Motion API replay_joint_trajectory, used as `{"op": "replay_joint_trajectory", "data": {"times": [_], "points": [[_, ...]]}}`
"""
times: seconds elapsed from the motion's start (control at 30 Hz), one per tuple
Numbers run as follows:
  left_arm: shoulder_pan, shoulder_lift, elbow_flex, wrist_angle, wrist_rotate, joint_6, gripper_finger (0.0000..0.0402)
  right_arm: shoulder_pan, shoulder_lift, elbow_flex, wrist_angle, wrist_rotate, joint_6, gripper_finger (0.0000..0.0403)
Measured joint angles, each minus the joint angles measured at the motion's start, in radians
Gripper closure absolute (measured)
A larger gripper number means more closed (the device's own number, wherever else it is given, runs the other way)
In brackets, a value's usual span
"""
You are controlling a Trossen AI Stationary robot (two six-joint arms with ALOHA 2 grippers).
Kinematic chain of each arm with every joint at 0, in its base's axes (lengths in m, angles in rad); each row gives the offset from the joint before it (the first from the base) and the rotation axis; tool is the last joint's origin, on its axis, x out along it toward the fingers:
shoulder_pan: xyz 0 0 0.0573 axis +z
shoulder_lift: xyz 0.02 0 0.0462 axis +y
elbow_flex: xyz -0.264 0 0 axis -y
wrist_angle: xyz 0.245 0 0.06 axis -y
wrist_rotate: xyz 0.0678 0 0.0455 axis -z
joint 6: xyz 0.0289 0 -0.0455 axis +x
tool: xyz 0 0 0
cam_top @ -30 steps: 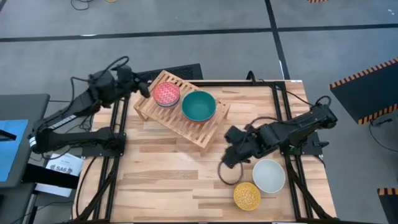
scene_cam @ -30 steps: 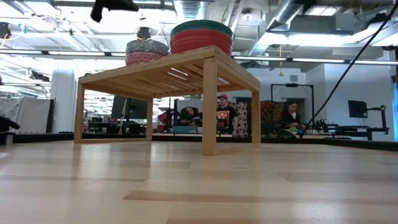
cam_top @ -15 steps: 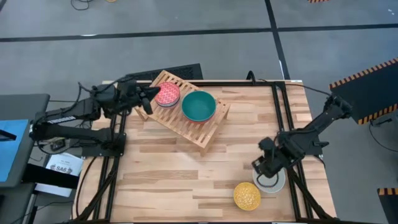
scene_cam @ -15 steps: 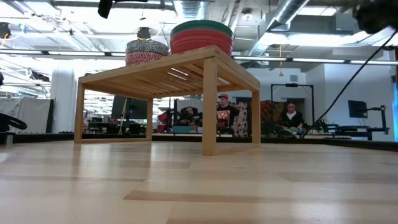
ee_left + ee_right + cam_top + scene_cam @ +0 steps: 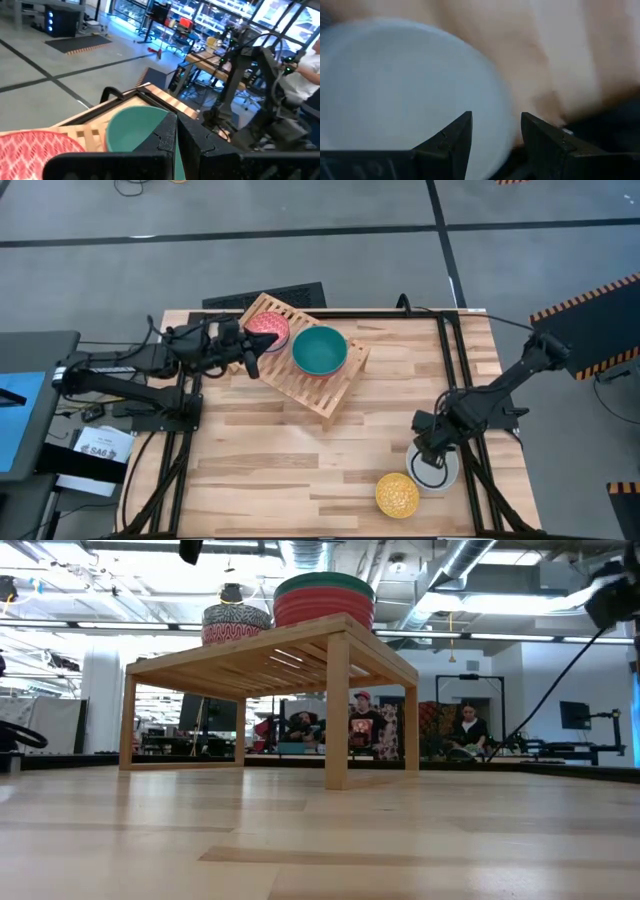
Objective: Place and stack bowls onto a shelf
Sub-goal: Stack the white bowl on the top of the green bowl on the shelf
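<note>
The light-wood shelf (image 5: pixel 300 370) stands slantwise at the table's far left. On it, the teal bowl (image 5: pixel 320 350) sits in a red one (image 5: pixel 323 608), next to the pink-red patterned bowl (image 5: pixel 268 330). The white bowl (image 5: pixel 437 472) and the yellow patterned bowl (image 5: pixel 397 495) rest on the tabletop near the right edge. My right gripper (image 5: pixel 428 458) is open, low over the white bowl (image 5: pixel 410 90). One finger (image 5: pixel 457 132) is over the bowl's inside and the other beyond its rim (image 5: pixel 506 125). My left gripper (image 5: pixel 252 358) is shut, above the shelf's left edge beside the pink-red bowl (image 5: pixel 35 147). My right gripper comes from above onto the white bowl's rim on the far side, one finger inside and one outside. I cannot tell whether the fingers touch it. The bowl sits flat on the table.
Black frame rails (image 5: pixel 450 380) run along the table's left and right sides. Bare planks (image 5: pixel 290 470) lie between the shelf and the two bowls near the right edge. People sit in the room beyond the table (image 5: pixel 360 725).
My right gripper has swung from the table's middle toward the near right and come down over the white bowl, now covering part of it. My left gripper has reached from beyond the table's far left corner toward the shelf, ending beside the pink-red bowl.
</note>
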State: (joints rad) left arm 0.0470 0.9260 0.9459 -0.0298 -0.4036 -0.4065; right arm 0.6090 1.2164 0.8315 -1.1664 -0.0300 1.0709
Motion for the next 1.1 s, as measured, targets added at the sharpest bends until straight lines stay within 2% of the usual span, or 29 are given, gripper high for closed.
{"op": "replay_joint_trajectory", "data": {"times": [0.3, 0.4, 0.47, 0.6, 0.63, 0.73, 0.87, 0.97, 1.1], "points": [[-0.031, -0.001, 0.000, 0.000, -0.029, -0.007, 0.0401, 0.001, 0.000, -0.116, 0.072, -0.002, -0.021, 0.0210], [-0.031, -0.001, 0.000, 0.000, -0.029, -0.021, 0.0401, 0.006, 0.000, -0.148, 0.125, -0.023, -0.012, 0.0227], [-0.031, -0.002, 0.000, 0.000, -0.028, -0.024, 0.0401, 0.005, 0.001, -0.160, 0.138, -0.048, 0.020, 0.0257], [-0.031, -0.021, 0.019, 0.001, 0.020, -0.017, 0.0401, 0.004, -0.010, -0.160, 0.138, -0.107, 0.056, 0.0366], [-0.031, -0.028, 0.028, 0.003, 0.026, -0.006, 0.0401, 0.003, -0.024, -0.149, 0.135, -0.132, 0.055, 0.0379], [-0.031, -0.046, 0.054, 0.002, 0.026, 0.024, 0.0401, -0.014, -0.065, -0.101, 0.115, -0.187, 0.023, 0.0378], [-0.031, -0.067, 0.072, 0.000, 0.025, 0.056, 0.0401, -0.062, -0.143, 0.033, 0.090, -0.197, -0.016, 0.0378], [-0.030, -0.075, 0.073, -0.004, 0.024, 0.058, 0.0401, -0.122, -0.176, 0.168, 0.021, -0.131, -0.038, 0.0379], [-0.030, -0.075, 0.073, -0.004, 0.024, 0.070, 0.0401, -0.227, -0.161, 0.374, 0.020, -0.032, -0.062, 0.0379]]}}
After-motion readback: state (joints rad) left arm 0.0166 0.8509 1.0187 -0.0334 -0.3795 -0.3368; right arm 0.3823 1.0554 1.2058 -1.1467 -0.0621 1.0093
